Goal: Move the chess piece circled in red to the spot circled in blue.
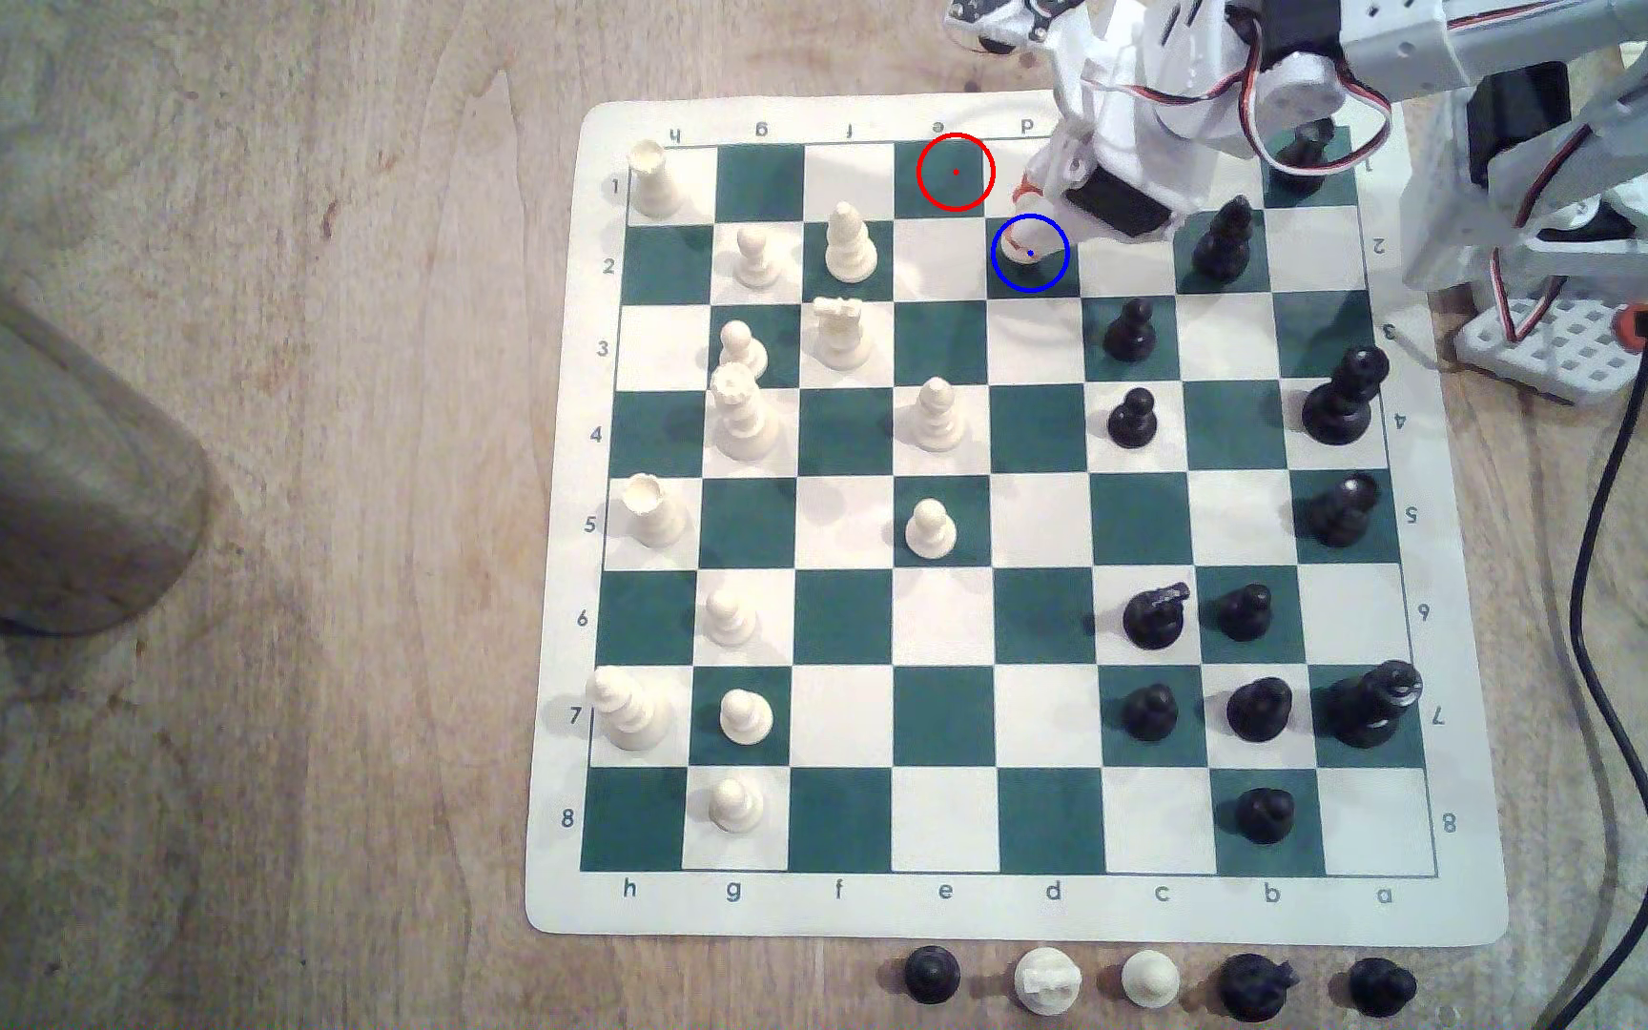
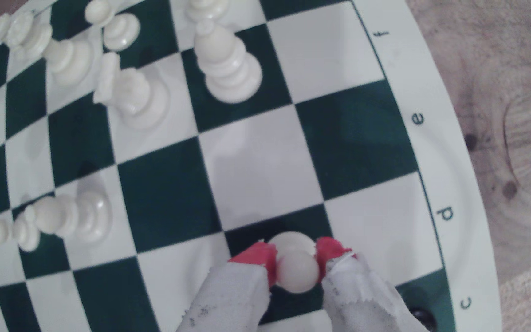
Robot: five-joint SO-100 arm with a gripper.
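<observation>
in the wrist view we see our end effector (image 2: 296, 260) clamped on the white pawn (image 2: 297, 271) over the blue-ringed square (image 1: 1030, 254); five spare pieces line the surface.

The pawn (image 1: 1022, 238) is being held on the blue-ringed square (image 1: 1048, 277) near the board's (image 1: 552, 891) far edge, between the gripper's (image 2: 296, 262) fingertips; the red-ringed square (image 1: 956, 172) is lying diagonally beside it.

Board (image 1: 1474, 693) border: files h–a along the edge far from the gripper (image 1: 1033, 213), ranks 1–8 down both sides; wrist view reads f, e, d, c.
</observation>
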